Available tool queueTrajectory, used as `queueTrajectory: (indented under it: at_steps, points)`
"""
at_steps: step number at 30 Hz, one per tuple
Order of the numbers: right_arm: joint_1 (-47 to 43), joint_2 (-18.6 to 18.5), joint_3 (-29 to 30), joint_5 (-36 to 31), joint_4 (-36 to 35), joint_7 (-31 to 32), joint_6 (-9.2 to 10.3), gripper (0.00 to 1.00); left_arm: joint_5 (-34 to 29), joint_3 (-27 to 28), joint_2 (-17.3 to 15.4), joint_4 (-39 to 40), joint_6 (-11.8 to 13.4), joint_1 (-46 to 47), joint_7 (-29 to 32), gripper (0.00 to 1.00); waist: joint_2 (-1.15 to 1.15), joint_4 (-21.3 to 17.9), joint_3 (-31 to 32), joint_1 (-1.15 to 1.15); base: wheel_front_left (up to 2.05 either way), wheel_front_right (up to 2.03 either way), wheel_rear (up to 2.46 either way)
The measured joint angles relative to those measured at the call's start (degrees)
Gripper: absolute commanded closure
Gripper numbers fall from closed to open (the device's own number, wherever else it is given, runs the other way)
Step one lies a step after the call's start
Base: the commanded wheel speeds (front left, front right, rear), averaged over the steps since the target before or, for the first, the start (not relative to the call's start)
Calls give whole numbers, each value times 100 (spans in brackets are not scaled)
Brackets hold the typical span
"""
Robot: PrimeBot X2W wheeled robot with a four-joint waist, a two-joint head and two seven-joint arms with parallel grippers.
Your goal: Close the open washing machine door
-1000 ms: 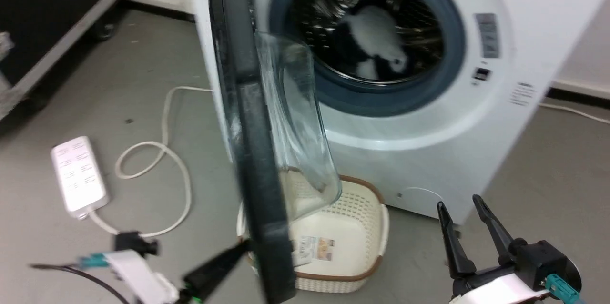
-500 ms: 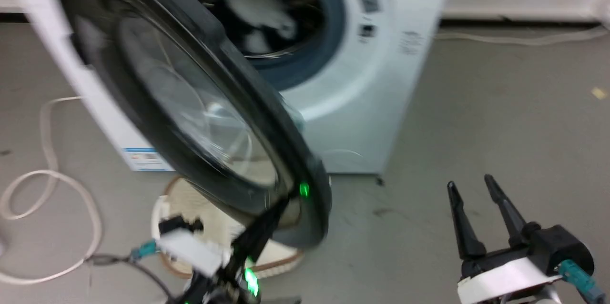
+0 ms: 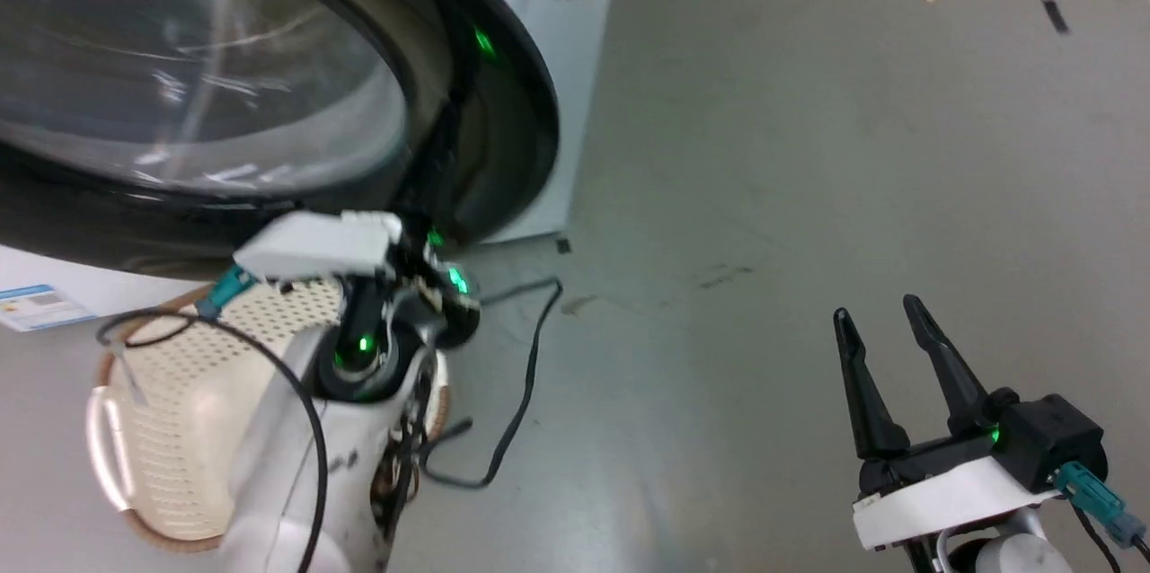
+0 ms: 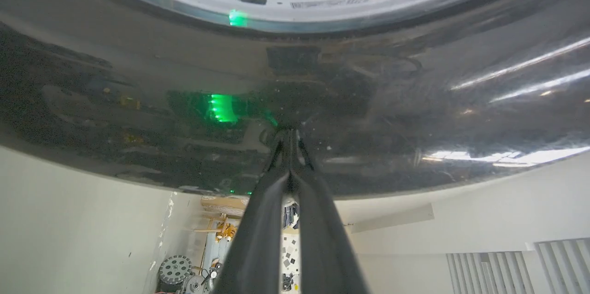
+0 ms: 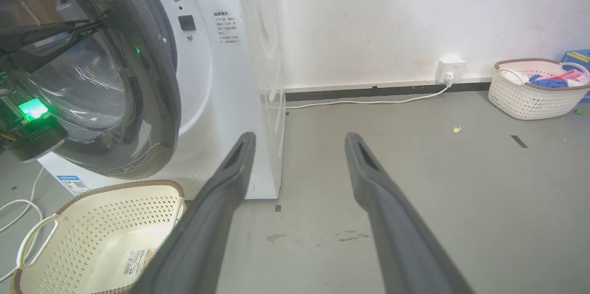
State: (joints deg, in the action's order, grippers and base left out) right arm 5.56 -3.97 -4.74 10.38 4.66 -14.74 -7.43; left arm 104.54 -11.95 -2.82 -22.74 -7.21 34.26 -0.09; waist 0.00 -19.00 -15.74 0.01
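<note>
Head looks down; both wrists face the washing machine door (image 4: 115,77), left nearest.

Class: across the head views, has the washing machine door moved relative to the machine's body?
Yes. The washing machine door has swung towards the washing machine, hiding the drum opening exposed earlier.

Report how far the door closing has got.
Mostly done: the door stands nearly against the washing machine. In hand: the left gripper, fingers together, presses its black ring. Left: pushing it flush; a gap shows. The right gripper hangs open, idle.
</note>
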Motion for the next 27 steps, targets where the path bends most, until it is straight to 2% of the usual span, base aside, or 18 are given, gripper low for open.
queueTrajectory:
  at_steps: [7,12,13,14,15,18,22,24,27]
  points:
    - [58,27,32,14,29,0,0,0,-14,-126,4,-255,0,302,-282,100,0,-58,-79,0,0,0,0]
    - [59,40,35,-4,21,0,0,0,-572,-377,-4,-64,-1,71,-301,100,0,126,71,-1,0,0,0]
    - [54,42,48,-31,22,0,-1,0,-733,-439,-29,24,-1,-80,-323,96,0,170,119,-1,0,0,0]
    - [48,42,57,-44,21,0,0,0,-924,-533,-77,126,-1,-255,-352,25,0,217,170,-1,0,0,0]
    - [42,44,67,-54,20,0,0,0,-1138,-650,-151,256,-1,-457,-377,0,0,270,224,-1,0,0,0]
    - [-37,43,91,-118,-13,0,0,0,-1903,-1004,-482,677,-1,-1084,-708,0,0,460,386,-2,0,0,0]
    - [-236,15,149,-127,-46,0,0,0,-3233,-1415,-1118,1000,-1,-1701,-1326,0,0,791,603,-2,0,0,0]
    - [-339,7,148,-138,-48,0,0,0,-3931,-1421,-1322,939,23,-1922,-1419,0,0,978,716,-2,0,0,0]
    - [-467,-8,124,-142,-48,0,0,0,-5021,-1027,-1355,1034,336,-2183,-1457,0,0,1273,881,-2,0,0,0]
